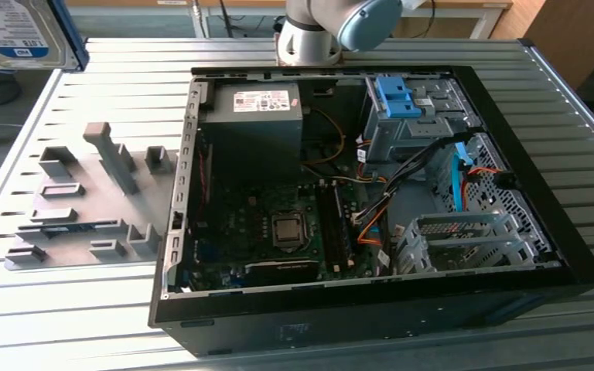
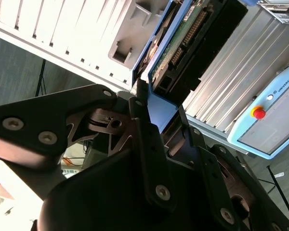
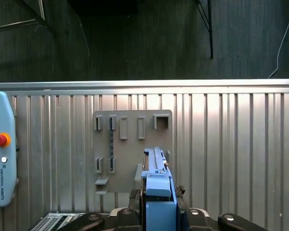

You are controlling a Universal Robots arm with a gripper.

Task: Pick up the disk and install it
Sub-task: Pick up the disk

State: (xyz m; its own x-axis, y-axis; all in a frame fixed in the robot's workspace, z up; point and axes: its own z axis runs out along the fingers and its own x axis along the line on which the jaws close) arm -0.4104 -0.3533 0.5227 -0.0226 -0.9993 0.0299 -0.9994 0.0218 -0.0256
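Note:
The disk (image 1: 13, 31), silver with a white-and-blue label and a blue rail, hangs high at the exterior view's far left, above the table. In the second wrist view my gripper (image 2: 161, 108) is shut on the disk (image 2: 183, 43); the dark fingers (image 2: 139, 110) clamp its blue-railed edges, and its green circuit board and connector face the camera. In the first wrist view the disk (image 3: 156, 192) stands edge-on between the jaws of the gripper (image 3: 159, 214), above the grey fixture plate (image 3: 132, 144).
An open black computer case (image 1: 544, 201) lies on the ribbed metal table (image 1: 121, 69). Inside it are a grey power-supply box (image 1: 250, 116), a grey bay with blue brackets (image 1: 405, 104) and a perforated cage (image 1: 462, 239). The grey fixture plate (image 1: 80, 201) lies beside the case. A teach pendant (image 3: 0, 149) rests on the table.

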